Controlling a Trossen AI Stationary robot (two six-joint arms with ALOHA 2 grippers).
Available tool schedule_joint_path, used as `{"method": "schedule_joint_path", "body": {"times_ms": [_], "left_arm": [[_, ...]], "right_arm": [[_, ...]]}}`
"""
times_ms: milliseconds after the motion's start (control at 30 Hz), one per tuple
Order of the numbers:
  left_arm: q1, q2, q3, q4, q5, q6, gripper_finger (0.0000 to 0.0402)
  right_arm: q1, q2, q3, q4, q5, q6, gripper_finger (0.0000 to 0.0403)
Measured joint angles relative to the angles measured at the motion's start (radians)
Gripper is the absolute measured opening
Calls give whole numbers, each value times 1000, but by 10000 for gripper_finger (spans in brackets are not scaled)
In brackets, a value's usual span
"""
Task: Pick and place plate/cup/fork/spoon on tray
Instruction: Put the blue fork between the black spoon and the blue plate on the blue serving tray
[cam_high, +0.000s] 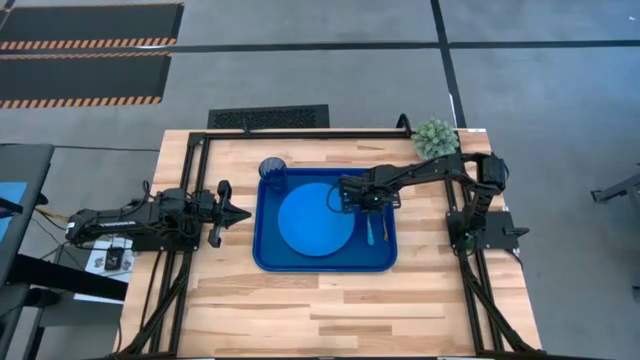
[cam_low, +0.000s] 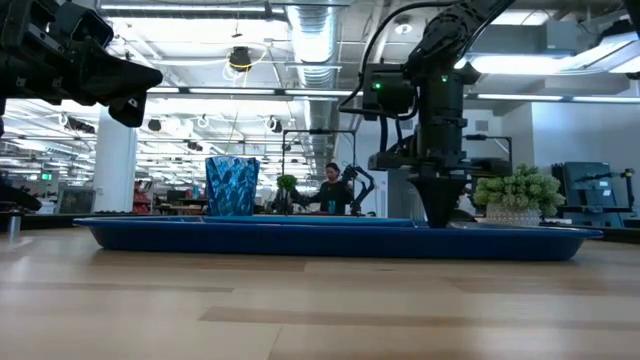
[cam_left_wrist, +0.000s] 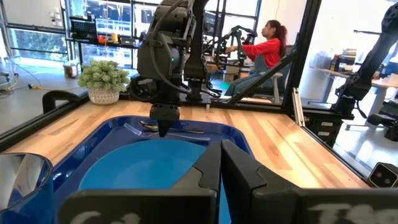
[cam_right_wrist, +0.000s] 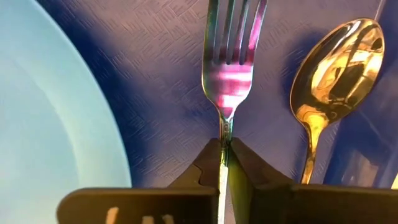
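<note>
The dark-blue tray (cam_high: 385, 262) lies mid-table. The bright blue plate (cam_high: 314, 222) lies flat on its floor, and the translucent cup (cam_high: 272, 172) stands upright in its far left corner. My right gripper (cam_high: 366, 203) points down over the tray, right of the plate, and is shut on the fork (cam_right_wrist: 229, 68). The spoon (cam_right_wrist: 333, 74) lies on the tray floor beside the fork, on the side away from the plate. My left gripper (cam_high: 241, 213) is shut and empty, off the tray's left rim. My right gripper pinches the fork's handle just behind the head (cam_right_wrist: 224, 127) between its two fingers. The fingers come from above, pointing down, and lie across the handle. The fork sits level along the tray floor. I cannot tell whether it rests on the floor or hangs just above it.
A small potted plant (cam_high: 436, 137) stands at the table's far right corner. A black frame (cam_high: 300, 133) runs along the table's far and side edges. Bare wood lies between the tray and the near edge. A person sits at a desk in the room behind (cam_left_wrist: 261, 46).
</note>
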Motion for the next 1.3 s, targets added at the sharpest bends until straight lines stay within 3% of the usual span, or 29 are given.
{"method": "schedule_joint_path", "body": {"times_ms": [167,500,933,1300], "left_arm": [[0,0,0,0,0,-2,0],[0,0,0,0,0,-4,0],[0,0,0,1,4,-8,0],[0,0,0,1,4,-11,0]], "right_arm": [[0,0,0,4,0,0,45],[0,0,0,5,3,11,35],[2,84,8,39,-16,2,37],[-1,76,5,44,-22,1,74]]}}
